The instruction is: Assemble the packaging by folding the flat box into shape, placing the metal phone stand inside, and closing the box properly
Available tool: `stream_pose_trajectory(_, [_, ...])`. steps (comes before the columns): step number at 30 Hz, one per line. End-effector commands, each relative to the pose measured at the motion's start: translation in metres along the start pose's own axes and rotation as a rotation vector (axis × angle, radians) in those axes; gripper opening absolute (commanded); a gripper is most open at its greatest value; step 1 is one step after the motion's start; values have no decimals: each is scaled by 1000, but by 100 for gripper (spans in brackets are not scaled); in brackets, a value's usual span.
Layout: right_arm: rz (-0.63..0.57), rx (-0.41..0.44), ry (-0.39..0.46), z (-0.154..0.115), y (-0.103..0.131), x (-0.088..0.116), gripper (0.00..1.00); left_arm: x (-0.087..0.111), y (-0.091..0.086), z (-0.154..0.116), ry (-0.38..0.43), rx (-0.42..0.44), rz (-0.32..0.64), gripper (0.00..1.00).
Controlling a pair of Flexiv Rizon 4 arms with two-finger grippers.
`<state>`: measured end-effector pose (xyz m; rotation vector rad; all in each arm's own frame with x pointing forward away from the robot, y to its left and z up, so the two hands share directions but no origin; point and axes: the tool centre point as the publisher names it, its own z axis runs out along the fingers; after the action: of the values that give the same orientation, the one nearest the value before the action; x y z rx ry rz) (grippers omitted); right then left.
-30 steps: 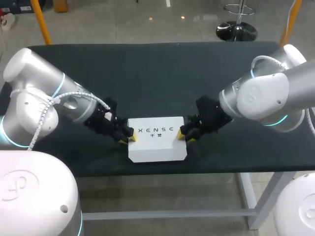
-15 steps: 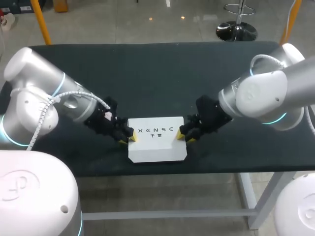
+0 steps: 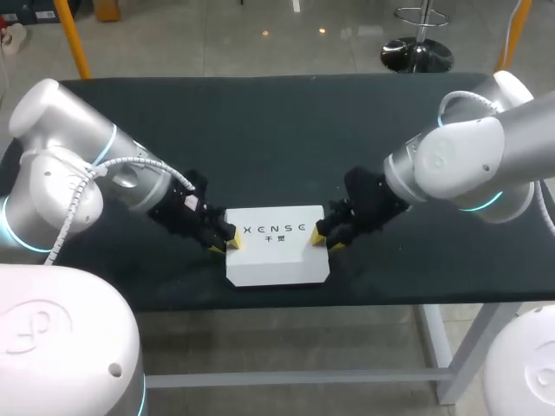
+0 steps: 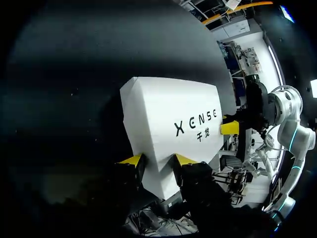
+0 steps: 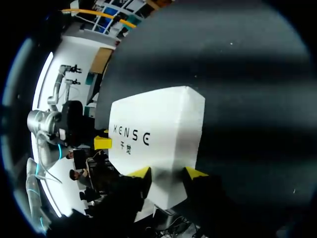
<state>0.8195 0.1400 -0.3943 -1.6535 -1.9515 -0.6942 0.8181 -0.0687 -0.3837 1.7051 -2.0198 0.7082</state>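
Observation:
The white box (image 3: 276, 256) lies folded into shape near the table's front edge, printed face up. My left gripper (image 3: 225, 245) holds its left end, and in the left wrist view the box (image 4: 168, 124) runs in between the yellow fingers (image 4: 131, 159), which touch it on both sides. My right gripper (image 3: 325, 240) holds the right end the same way, shut on the box (image 5: 158, 124). Each wrist view shows the other arm's yellow tip at the far end of the box. The metal phone stand is nowhere in view.
The dark table (image 3: 277, 139) stretches wide behind the box. The table's front edge (image 3: 277, 305) runs close below the box.
Both arms' upper links have shifted very slightly. The box and the two grippers stay where they were.

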Motion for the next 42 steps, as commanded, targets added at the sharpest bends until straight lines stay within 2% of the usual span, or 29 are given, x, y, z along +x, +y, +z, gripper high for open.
stream_pose_trajectory(1, [-5,16,17,5,4,3,46,7,-2,9,-8,-9,5,41])
stream_pose_trajectory(12, [-3,37,30,-1,6,1,47,9,-2,5,-12,-28,7,42])
stream_pose_trajectory(32, [11,37,-6,-5,6,-2,46,4,-5,2,-18,-52,-16,44])
stream_pose_trajectory(42, [26,55,-2,-3,6,1,46,9,-7,0,-20,-98,-32,45])
